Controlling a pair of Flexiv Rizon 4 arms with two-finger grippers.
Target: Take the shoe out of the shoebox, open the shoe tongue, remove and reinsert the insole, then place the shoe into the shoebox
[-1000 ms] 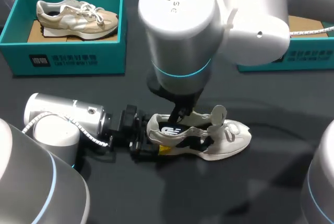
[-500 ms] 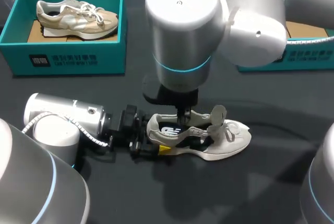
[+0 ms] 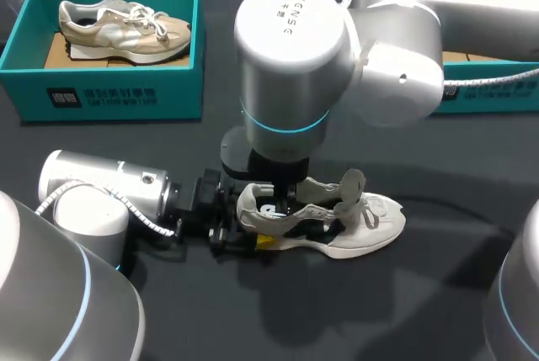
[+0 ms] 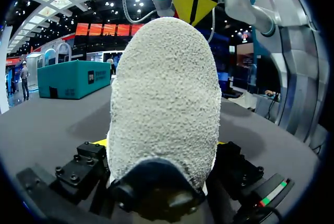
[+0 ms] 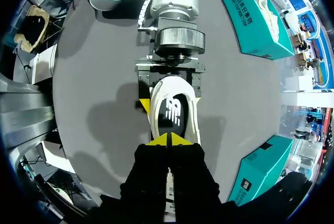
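1. Head view: white sneaker (image 3: 358, 228) stands on the dark desk (image 3: 421, 294), well apart from the teal cardboard shoebox (image 3: 109, 96).
2. Left fingers (image 5: 144, 104) clamp the sneaker's heel from both sides.
3. Right fingers (image 5: 159, 141) are pressed together, tips at the black insole (image 5: 169, 114); cannot tell if they pinch it.

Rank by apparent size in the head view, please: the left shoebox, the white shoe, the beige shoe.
1. left shoebox.
2. white shoe.
3. beige shoe, slightly smaller, but farther from the camera, so these two are unsure.
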